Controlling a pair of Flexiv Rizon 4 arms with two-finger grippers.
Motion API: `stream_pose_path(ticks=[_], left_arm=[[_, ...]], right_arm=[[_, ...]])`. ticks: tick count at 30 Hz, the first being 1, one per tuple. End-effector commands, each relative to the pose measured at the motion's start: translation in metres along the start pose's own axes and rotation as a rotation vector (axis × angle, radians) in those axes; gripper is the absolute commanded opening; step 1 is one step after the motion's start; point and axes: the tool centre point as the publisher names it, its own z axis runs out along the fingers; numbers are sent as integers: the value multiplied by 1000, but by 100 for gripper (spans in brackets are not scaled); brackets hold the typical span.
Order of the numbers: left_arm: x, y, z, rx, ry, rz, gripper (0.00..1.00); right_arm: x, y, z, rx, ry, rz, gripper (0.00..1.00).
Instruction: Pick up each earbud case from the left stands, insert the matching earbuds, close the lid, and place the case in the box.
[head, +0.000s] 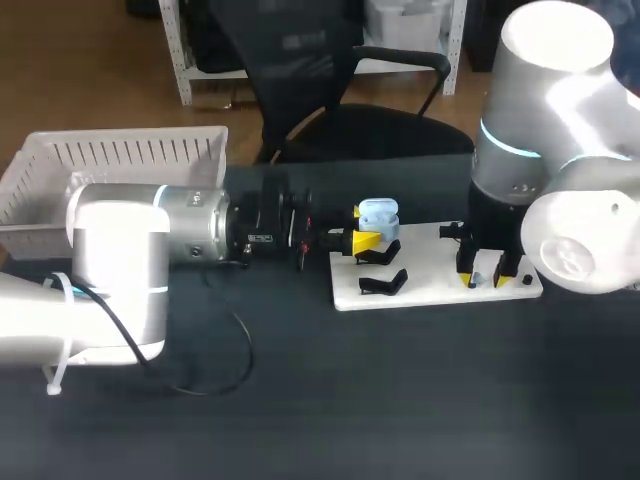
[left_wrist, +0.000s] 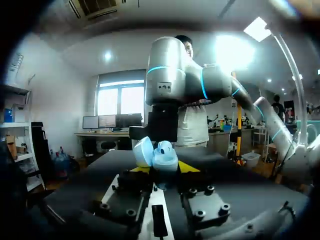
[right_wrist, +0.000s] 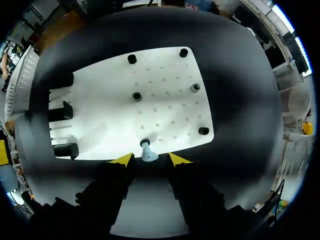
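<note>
Left hand (head: 366, 241) looks pinched on the open earbud case (head: 378, 213), just past the black stands (head: 384, 283). Right hand (right_wrist: 149, 159) is spread around the earbud (right_wrist: 146, 150) on the white board (right_wrist: 165, 100). An off-center squeeze could knock it over.

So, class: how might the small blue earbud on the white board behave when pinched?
The earbud looks tiny beside the right gripper, so probably light. Its rounded, smooth-looking body may slip when squeezed. Near the edge of the white board, it could roll off if nudged.
</note>
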Motion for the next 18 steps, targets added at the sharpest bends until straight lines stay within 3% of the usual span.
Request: stream_pose_path(ticks=[1, 18], left_arm=[[1, -2, 1, -8, -2, 4, 0], [1, -2, 1, -8, -2, 4, 0]], right_arm=[[0, -1, 1, -7, -2, 0, 39], [-3, 1, 5, -28, 1, 6, 32]])
